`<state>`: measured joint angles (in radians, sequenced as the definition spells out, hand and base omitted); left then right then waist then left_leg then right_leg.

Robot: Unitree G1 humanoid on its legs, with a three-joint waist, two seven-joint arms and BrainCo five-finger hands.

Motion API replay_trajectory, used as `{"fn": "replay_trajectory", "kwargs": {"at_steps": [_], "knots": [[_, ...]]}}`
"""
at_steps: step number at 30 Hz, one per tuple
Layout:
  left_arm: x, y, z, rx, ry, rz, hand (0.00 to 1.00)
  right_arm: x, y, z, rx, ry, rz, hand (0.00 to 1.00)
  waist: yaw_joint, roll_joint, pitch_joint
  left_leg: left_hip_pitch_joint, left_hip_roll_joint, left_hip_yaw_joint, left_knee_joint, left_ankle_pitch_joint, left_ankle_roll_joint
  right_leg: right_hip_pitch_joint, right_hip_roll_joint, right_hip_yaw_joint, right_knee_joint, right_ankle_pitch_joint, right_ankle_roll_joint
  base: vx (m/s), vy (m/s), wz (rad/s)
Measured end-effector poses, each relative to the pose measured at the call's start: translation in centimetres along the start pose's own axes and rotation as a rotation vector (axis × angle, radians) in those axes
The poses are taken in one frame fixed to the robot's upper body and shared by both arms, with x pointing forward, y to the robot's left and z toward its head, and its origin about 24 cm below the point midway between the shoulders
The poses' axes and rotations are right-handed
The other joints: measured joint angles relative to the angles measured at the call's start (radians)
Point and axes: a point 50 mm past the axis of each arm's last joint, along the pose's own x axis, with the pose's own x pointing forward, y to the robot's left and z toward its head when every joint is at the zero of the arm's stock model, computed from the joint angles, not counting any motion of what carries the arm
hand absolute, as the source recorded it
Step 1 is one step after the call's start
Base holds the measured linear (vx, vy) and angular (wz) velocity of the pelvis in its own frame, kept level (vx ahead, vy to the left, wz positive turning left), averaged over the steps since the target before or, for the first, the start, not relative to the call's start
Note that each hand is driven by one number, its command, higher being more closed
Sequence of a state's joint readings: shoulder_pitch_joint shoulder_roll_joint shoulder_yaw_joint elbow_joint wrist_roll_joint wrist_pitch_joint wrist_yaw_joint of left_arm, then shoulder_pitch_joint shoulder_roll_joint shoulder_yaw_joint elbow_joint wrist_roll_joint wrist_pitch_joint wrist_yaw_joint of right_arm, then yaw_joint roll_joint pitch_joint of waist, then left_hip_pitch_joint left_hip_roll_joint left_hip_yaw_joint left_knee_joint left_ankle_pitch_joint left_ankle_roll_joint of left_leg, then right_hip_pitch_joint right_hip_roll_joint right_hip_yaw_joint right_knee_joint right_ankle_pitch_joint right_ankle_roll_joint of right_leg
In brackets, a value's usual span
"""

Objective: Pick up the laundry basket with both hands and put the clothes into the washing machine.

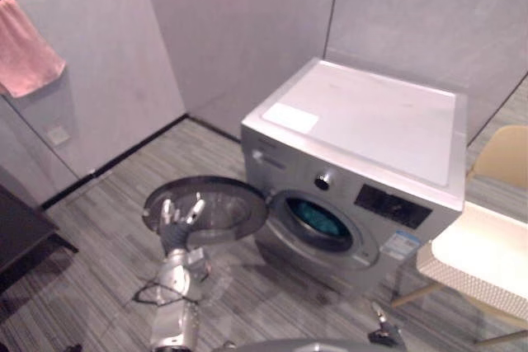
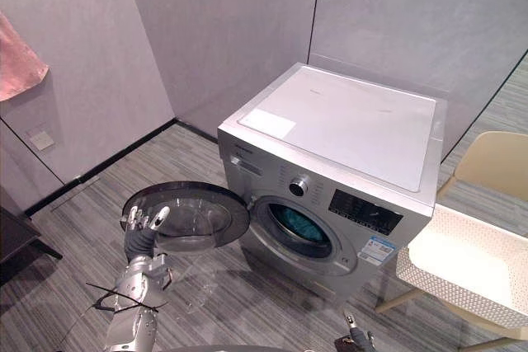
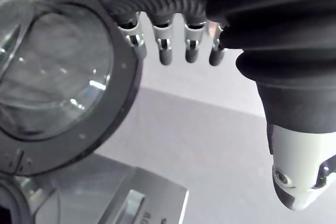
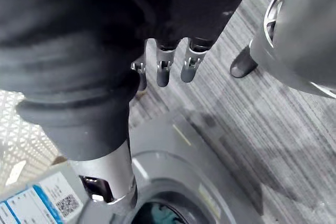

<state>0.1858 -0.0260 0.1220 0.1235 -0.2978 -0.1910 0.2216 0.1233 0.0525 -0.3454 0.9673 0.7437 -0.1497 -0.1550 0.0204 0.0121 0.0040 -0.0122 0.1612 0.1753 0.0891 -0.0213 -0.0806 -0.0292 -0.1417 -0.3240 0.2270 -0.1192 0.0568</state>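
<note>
A silver washing machine stands in the corner with its round door swung open to the left. Teal clothes lie inside the drum. My left hand is raised by the door's outer rim, fingers straight and holding nothing. My right hand hangs low in front of the machine, its fingers relaxed and empty above the floor. A white perforated laundry basket sits to the right of the machine, away from both hands; I cannot see what lies in it.
A beige chair stands under the basket at the right. A pink towel hangs on the left wall, above a dark piece of furniture. Grey striped floor spreads left of the machine.
</note>
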Motion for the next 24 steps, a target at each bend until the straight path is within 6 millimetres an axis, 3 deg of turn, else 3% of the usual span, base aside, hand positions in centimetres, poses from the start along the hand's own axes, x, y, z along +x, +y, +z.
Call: {"fn": "replay_trajectory", "kwargs": {"at_steps": [3, 4, 5, 7, 9, 11, 12, 13, 14, 15, 16, 18, 21, 24], "knots": [[-1.0, 0.7, -0.3, -0.013, 0.012, 0.030, 0.00, 0.1, 0.3, 0.2, -0.072, -0.005, 0.023, 0.00, -0.002, 0.018, 0.016, -0.048, 0.030, -0.007, 0.236, -0.072, 0.029, 0.036, 0.001, 0.009, 0.029, -0.037, -0.003, -0.06, 0.013, 0.10], [-1.2, 0.5, -0.2, -0.019, 0.007, 0.024, 0.00, 0.1, 0.3, 0.2, -0.093, -0.008, 0.021, 0.00, -0.001, 0.013, 0.018, -0.088, 0.032, -0.010, 0.323, -0.066, 0.038, 0.046, -0.004, 0.008, 0.034, -0.038, -0.004, -0.07, 0.009, 0.17], [-1.5, 0.5, 0.3, -0.026, -0.010, 0.020, 0.00, 0.1, 0.5, 0.2, -0.122, -0.009, 0.011, 0.00, 0.002, 0.008, 0.024, -0.140, 0.028, -0.016, 0.413, -0.036, 0.074, 0.048, -0.019, 0.011, 0.037, -0.038, -0.004, -0.07, 0.006, 0.12], [-1.4, 0.5, 0.8, -0.031, -0.032, 0.024, 0.00, 0.1, 0.6, 0.0, -0.154, -0.004, 0.006, 0.00, 0.002, -0.012, 0.017, -0.156, 0.010, -0.029, 0.423, -0.006, 0.067, 0.046, -0.050, 0.014, 0.029, -0.038, -0.004, -0.05, 0.065, 0.06], [-1.4, 0.4, 1.8, -0.041, -0.078, 0.018, 0.00, 0.1, 0.7, 0.2, -0.156, -0.018, 0.003, 0.00, 0.003, -0.004, 0.022, -0.170, 0.060, -0.037, 0.526, -0.036, 0.087, 0.039, -0.060, 0.028, 0.028, -0.038, -0.004, -0.04, 0.126, -0.08], [-1.3, 0.6, 1.9, -0.041, -0.084, 0.033, 0.00, 0.1, 0.5, 0.1, -0.159, -0.014, -0.004, 0.00, -0.001, -0.010, 0.018, -0.117, 0.085, -0.067, 0.459, -0.043, 0.076, 0.037, -0.064, 0.059, 0.018, -0.036, 0.002, 0.03, 0.198, -0.30], [-1.3, 0.8, 1.9, -0.041, -0.083, 0.050, 0.00, 0.1, 0.2, 0.1, -0.164, -0.014, -0.011, 0.00, -0.002, -0.006, 0.014, -0.075, 0.074, -0.098, 0.364, -0.072, 0.048, 0.029, -0.064, 0.087, -0.001, -0.023, 0.024, 0.06, 0.261, -0.41], [-1.4, 0.9, 1.8, -0.045, -0.079, 0.062, 0.00, 0.2, -0.1, 0.2, -0.168, -0.017, -0.019, 0.00, 0.000, 0.018, -0.002, -0.054, 0.066, -0.102, 0.309, -0.106, 0.066, 0.023, -0.060, 0.103, -0.010, -0.014, 0.040, 0.11, 0.305, -0.21], [-1.2, 0.8, 2.0, -0.054, -0.088, 0.072, 0.00, 0.4, -0.6, 0.8, -0.174, -0.026, -0.037, 0.00, -0.016, 0.029, -0.014, -0.035, 0.061, -0.121, 0.217, -0.177, 0.029, -0.008, -0.028, 0.146, 0.000, -0.003, 0.067, 0.10, 0.248, 0.15], [-0.7, 0.8, 2.1, -0.056, -0.092, 0.083, 0.00, 0.3, -1.2, 0.1, -0.178, 0.009, -0.062, 0.00, -0.023, 0.004, -0.003, -0.035, 0.036, -0.135, 0.215, -0.167, -0.008, -0.007, -0.037, 0.183, -0.007, 0.012, 0.071, 0.13, 0.256, 0.49], [-0.6, 1.0, 1.6, -0.053, -0.070, 0.100, 0.00, 0.2, -2.4, -0.7, -0.167, 0.056, -0.117, 0.00, -0.033, -0.015, 0.003, -0.021, 0.009, -0.152, 0.229, -0.163, -0.017, 0.041, -0.047, 0.198, -0.042, 0.037, 0.079, 0.08, 0.171, 0.50], [-0.8, 1.6, 1.1, -0.036, -0.050, 0.115, 0.00, -0.1, -4.1, -1.6, -0.157, 0.102, -0.183, 0.00, -0.034, -0.022, -0.001, 0.012, -0.015, -0.145, 0.205, -0.163, -0.018, 0.098, -0.068, 0.189, -0.091, 0.055, 0.092, 0.07, 0.183, 0.27], [-0.4, 1.2, 1.4, 0.001, -0.059, 0.065, 0.00, 0.0, -4.9, -1.3, -0.154, 0.107, -0.221, 0.00, -0.035, -0.012, -0.014, 0.031, -0.063, -0.148, 0.156, -0.156, -0.018, 0.109, -0.105, 0.182, -0.133, 0.067, 0.107, 0.00, 0.099, 0.04], [-0.1, 0.4, 1.6, 0.026, -0.072, 0.022, 0.00, 0.1, -5.1, -0.5, -0.154, 0.087, -0.247, 0.00, -0.034, 0.019, -0.035, -0.012, -0.078, -0.142, 0.155, -0.156, -0.017, 0.061, -0.119, 0.192, -0.162, 0.088, 0.117, 0.02, 0.044, -0.12]]}}
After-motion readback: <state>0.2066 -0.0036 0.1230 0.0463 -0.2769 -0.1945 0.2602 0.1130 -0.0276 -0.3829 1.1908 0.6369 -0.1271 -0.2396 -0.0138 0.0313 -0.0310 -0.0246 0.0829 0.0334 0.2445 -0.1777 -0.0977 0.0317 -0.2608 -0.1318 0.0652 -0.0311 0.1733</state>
